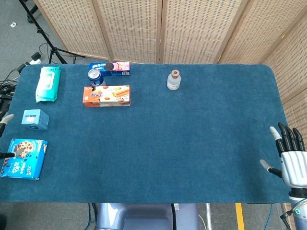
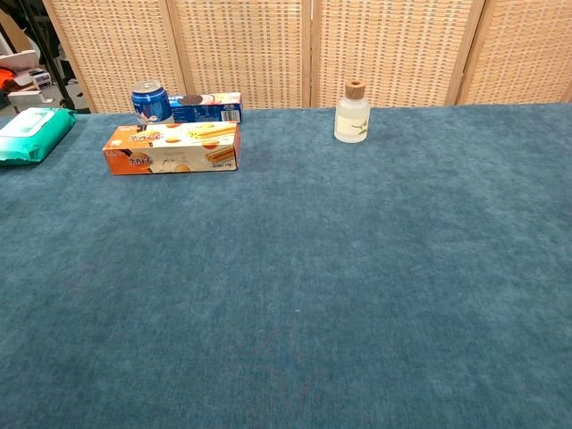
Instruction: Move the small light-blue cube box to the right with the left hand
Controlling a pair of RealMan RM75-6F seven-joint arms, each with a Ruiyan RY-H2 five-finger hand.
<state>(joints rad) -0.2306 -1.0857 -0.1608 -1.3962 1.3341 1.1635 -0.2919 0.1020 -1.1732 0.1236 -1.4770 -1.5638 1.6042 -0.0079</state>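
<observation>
The small light-blue cube box (image 1: 35,119) stands near the table's left edge in the head view, between a green wipes pack and a blue cookie box. Of my left hand (image 1: 5,118) only fingertips show at the frame's left edge: one just left of the cube, another over the blue cookie box (image 1: 21,158). They are spread apart with nothing between them and do not touch the cube. My right hand (image 1: 289,160) hovers at the table's front right corner, fingers spread and empty. The chest view shows neither hand nor the cube.
A green wipes pack (image 1: 48,83) lies behind the cube. Further right are an orange biscuit box (image 1: 106,95), a blue can (image 1: 95,76), a flat blue-and-pink box (image 1: 111,67) and a small corked bottle (image 1: 174,80). Blue cloth (image 1: 192,143) covers the table.
</observation>
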